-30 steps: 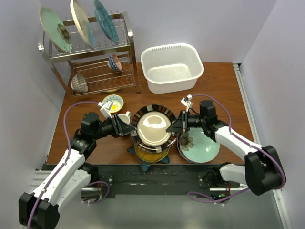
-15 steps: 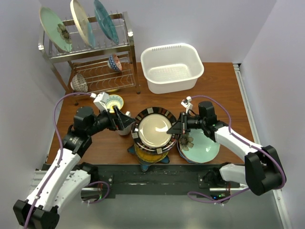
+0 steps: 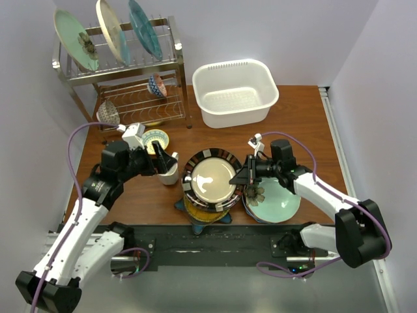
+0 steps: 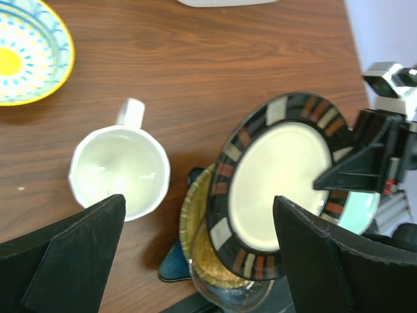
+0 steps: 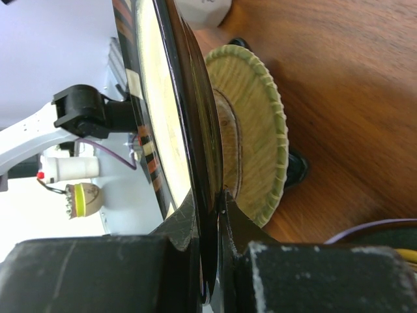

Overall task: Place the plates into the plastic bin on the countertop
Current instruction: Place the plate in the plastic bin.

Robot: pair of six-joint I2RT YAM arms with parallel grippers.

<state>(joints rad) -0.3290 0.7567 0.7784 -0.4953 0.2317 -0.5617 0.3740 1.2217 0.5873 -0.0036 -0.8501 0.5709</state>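
The black-striped plate [image 3: 210, 180] with a pale centre hangs tilted over an amber plate [image 3: 206, 210] and a dark teal star-shaped plate [image 3: 180, 205]. My right gripper [image 3: 242, 175] is shut on its right rim; the right wrist view shows that rim [image 5: 186, 124] edge-on between the fingers [image 5: 186, 225]. My left gripper [image 3: 164, 160] stands open to the left of the plate, above the white mug [image 3: 170, 176], with nothing between its fingers [image 4: 78, 254]. A mint plate [image 3: 277, 203] with a flower lies under the right arm. The white plastic bin [image 3: 234, 91] stands at the back of the countertop [image 3: 300, 117].
A steel wire rack [image 3: 133, 78] at the back left holds three upright plates on top and small bowls below. A yellow and blue patterned bowl [image 3: 155, 139] sits in front of it, behind the mug [image 4: 120, 171].
My left gripper has opened, let go of the striped plate's left rim and drawn back left over the mug. The plate now hangs from the right gripper alone.
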